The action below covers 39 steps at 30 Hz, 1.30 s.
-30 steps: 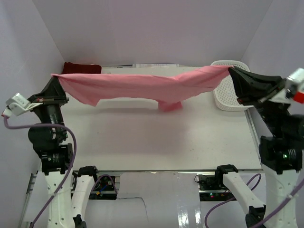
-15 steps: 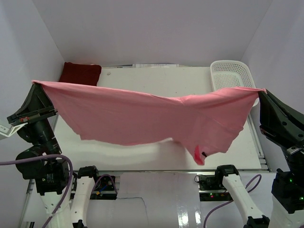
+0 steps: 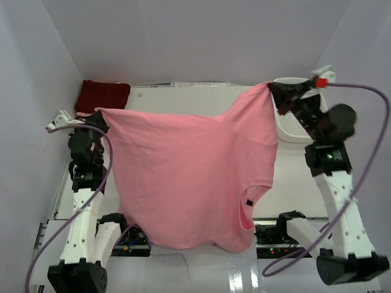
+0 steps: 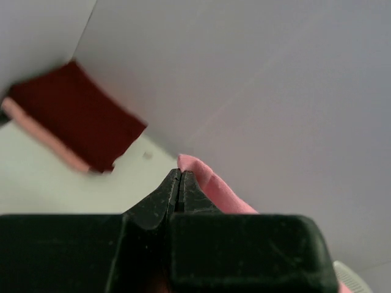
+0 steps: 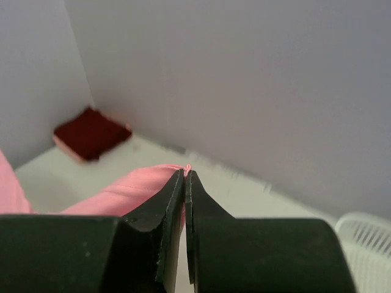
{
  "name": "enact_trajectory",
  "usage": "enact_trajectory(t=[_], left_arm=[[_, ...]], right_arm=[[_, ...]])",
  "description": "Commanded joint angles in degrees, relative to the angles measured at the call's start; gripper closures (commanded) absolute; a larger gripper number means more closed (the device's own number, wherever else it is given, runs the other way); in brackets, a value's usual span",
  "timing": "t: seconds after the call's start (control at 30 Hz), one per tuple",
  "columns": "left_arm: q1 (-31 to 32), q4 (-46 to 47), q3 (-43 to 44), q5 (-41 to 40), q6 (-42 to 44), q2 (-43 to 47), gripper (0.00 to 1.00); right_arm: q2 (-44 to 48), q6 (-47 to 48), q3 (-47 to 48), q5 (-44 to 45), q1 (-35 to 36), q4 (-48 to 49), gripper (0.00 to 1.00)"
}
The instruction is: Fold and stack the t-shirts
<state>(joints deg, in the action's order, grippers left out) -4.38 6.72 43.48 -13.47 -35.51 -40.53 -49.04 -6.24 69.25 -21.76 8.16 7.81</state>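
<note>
The salmon pink t-shirt [image 3: 189,177] hangs spread in the air between my two arms, its lower part with the neck opening draping down past the table's near edge. My left gripper [image 3: 99,116] is shut on one upper corner of the pink t-shirt [image 4: 211,186]. My right gripper [image 3: 273,90] is shut on the other upper corner of the pink t-shirt [image 5: 131,189], in front of the basket. The dark maroon t-shirt [image 3: 102,96] lies folded as a rectangle in the far left corner, and it shows as the maroon t-shirt [image 4: 73,116] and maroon t-shirt [image 5: 90,133] in both wrist views.
A white mesh basket [image 3: 292,125] stands at the far right of the table, partly behind my right arm. White walls close in the table [image 3: 299,189] on the left, back and right. The hanging shirt hides most of the tabletop.
Both arms have brought the pink t-shirt down and moved in toward each other. It was stretched higher and wide over the middle of the table, and now it hangs long from two high corners.
</note>
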Motion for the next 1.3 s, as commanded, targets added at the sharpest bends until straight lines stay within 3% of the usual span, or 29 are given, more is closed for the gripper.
enact_trajectory(t=[0.0,0.17,0.27,0.37,0.5,0.63,0.9,1.27], left_arm=[[-0.4,1.4,-3.7,1.7,-2.1,-4.4,1.0],[-0.4,6.0,-4.7,2.3,-2.2,-19.9,1.0],[-0.3,6.9,-0.5,3.3,-2.5,-32.2,1.0],[0.0,7.4,6.0,5.1,-2.1,-44.2,1.0],[0.8,7.5,17.1,8.7,-0.6,-57.2,1.0],[1.2,8.7,20.9,8.6,-0.1,-63.9,1.0],[1.3,8.3,29.8,10.1,3.8,-74.0,1.0],[1.1,7.4,32.5,7.5,5.5,-76.0,1.0]], right_arm=[[-6.6,-2.5,-7.3,0.8,-0.1,2.5,0.92],[-20.9,-6.2,-12.1,-1.2,-0.1,8.5,0.92],[-31.4,-9.1,-10.7,-3.3,-0.1,11.8,0.92],[-41.9,-10.5,-5.7,-4.4,-0.1,13.0,0.92],[-57.6,-11.1,7.9,-6.3,-0.2,10.4,0.92],[-68.3,-11.2,19.4,-7.8,-0.1,7.9,0.92],[-81.2,-8.7,37.5,-7.0,-0.2,-1.6,0.92],[-83.7,-5.6,42.9,-3.5,-1.3,-6.3,0.92]])
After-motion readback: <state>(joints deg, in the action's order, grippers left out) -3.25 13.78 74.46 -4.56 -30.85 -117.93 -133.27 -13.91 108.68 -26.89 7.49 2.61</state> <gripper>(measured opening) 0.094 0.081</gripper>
